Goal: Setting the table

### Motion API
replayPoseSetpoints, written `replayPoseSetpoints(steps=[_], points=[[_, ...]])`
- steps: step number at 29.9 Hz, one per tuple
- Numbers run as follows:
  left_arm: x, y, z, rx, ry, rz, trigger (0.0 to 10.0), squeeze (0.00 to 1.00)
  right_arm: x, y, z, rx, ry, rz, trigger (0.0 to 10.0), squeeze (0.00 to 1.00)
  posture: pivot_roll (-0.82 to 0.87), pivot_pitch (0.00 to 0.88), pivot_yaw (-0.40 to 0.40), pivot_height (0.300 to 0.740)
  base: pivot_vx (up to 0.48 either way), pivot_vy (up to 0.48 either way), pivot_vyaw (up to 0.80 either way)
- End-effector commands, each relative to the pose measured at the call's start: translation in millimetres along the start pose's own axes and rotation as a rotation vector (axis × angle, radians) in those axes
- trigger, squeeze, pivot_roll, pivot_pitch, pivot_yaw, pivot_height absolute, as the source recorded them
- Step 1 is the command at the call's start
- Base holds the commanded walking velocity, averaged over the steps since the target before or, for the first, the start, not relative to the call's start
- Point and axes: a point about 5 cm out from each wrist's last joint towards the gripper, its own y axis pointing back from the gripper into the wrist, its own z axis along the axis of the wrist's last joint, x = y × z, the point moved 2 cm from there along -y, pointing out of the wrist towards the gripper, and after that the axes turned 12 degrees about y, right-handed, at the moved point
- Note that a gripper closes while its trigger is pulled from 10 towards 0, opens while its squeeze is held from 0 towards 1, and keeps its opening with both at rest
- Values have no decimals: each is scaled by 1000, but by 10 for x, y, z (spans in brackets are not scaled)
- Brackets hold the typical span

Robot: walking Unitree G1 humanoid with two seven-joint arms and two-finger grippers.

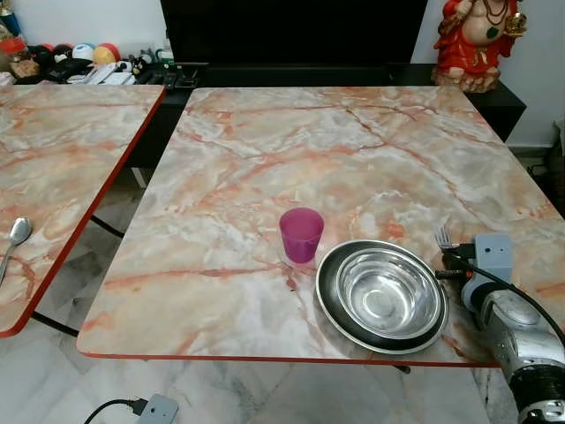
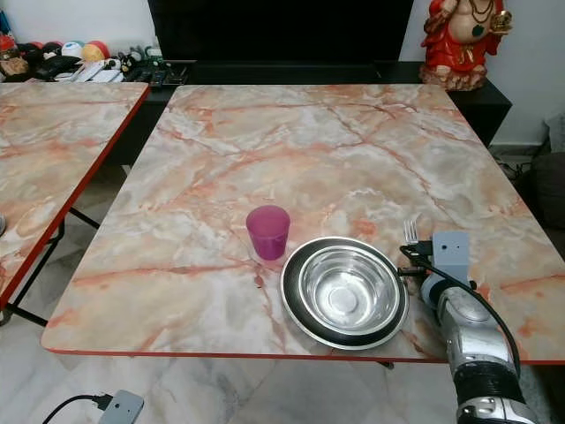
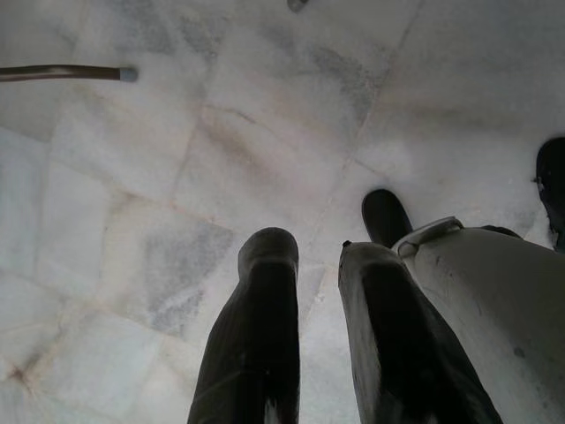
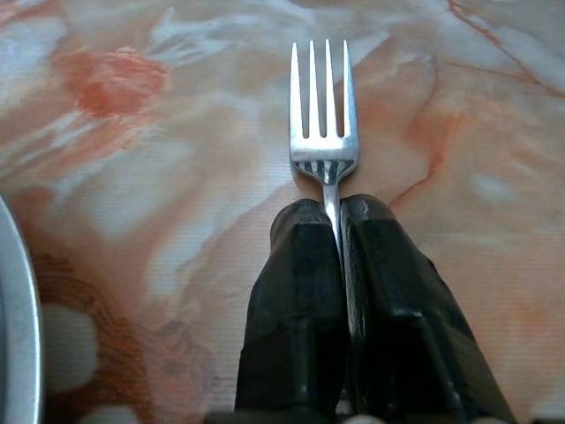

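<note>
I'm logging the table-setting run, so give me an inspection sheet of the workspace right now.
Surface: pink marble-pattern table with red edge; second matching table to the robot's left.
Job's things: translucent purple plastic cup upright beside steel bowl nested in round steel plate; silver metal fork; silver spoon on the left table.
Clutter: nothing seen on the main table.
Grippers: right hand shut on the fork, right of the plate; left hand open over the floor.
Cables: black cable on the right arm.
Surroundings: red figurine, marble floor.
</note>
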Motion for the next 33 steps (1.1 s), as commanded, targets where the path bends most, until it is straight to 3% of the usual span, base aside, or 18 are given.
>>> replayPoseSetpoints(steps=[1,5,6,9,10,11,13,14,15,33], points=[[28,24,-122,42,21,8,10000,0,53,9,-73,29,6,18,10000,400,-40,162,34,740,0,0,0],[27,23,-121,42,21,9,10000,0,53,8,-75,30,6,17,10000,447,-40,162,34,740,0,0,0],[26,23,-121,42,22,9,10000,0,64,8,-77,31,8,22,10000,933,-40,162,33,740,0,0,0],[24,23,-123,42,22,9,10000,0,73,7,-88,36,15,23,10000,898,-39,163,33,740,0,0,0],[24,23,-123,42,22,9,10000,0,75,6,-90,37,15,23,10000,827,-39,163,33,740,0,0,0],[25,24,-124,42,22,9,10000,0,79,5,-92,38,15,23,10000,827,-39,163,33,740,0,0,0],[20,23,-125,42,21,8,10000,0,86,3,-101,41,16,24,10000,75,-37,163,32,740,0,0,0],[20,23,-125,42,21,8,10000,0,86,3,-101,41,16,24,10000,75,-37,163,32,740,0,0,0],[21,23,-125,42,22,8,10000,0,88,1,-101,42,18,24,10000,0,-36,164,32,740,0,0,0],[20,21,-121,42,20,10,10000,0,201,-7,-24,-6,36,88,10000,0,-38,163,31,740,0,0,0]])
